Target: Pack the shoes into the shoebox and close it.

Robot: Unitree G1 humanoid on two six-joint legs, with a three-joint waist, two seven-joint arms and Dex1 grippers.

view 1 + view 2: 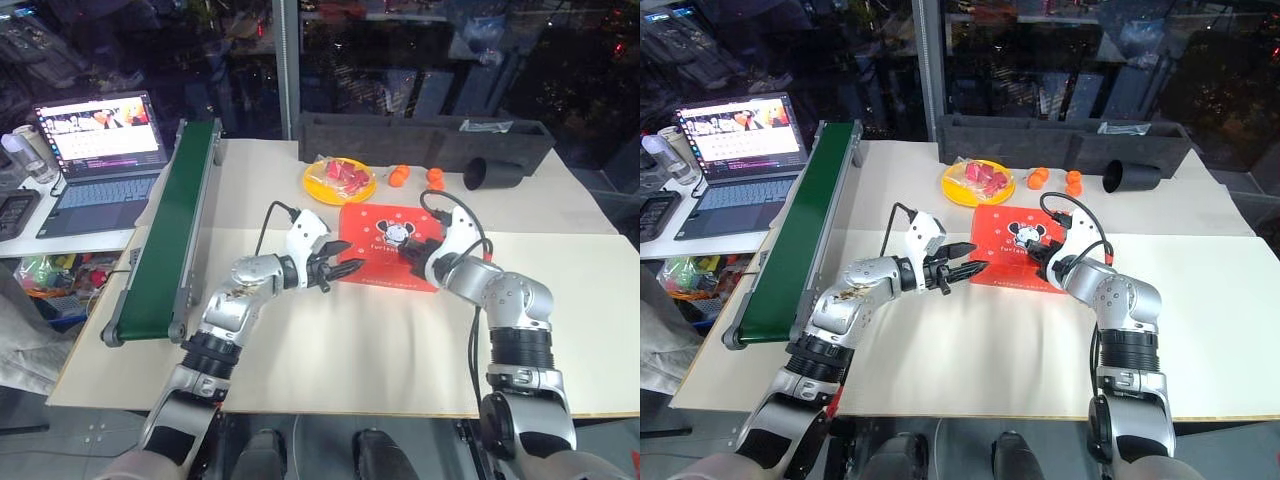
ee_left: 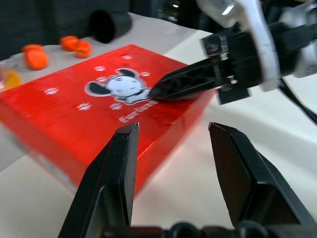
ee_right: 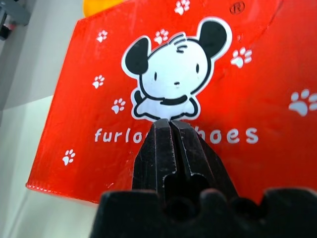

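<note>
Red shoebox [image 1: 388, 247] lying flat near the middle of the cream table [image 1: 330, 340], lid down and shut, white cartoon figure and paw prints facing up. Right gripper [image 3: 171, 125] closed tight, fingers pressed together with nothing between them, tips resting right on the lid just below the cartoon. Left gripper [image 1: 346, 268] level at the box's left edge, jaws parted to a middling gap and empty, fingertips [image 2: 130, 130] just short of the box's side. No touch there that can be told.

Behind the box, yellow plate [image 1: 340, 180] with red pieces, then small orange fruits [image 1: 399, 175] beside it. Black cup [image 1: 491, 173] tipped on its side further right. Long dark grey tray [image 1: 425, 137] along the far edge. Green conveyor belt [image 1: 172, 225] running down the left side, open laptop [image 1: 98, 160] beyond it.
</note>
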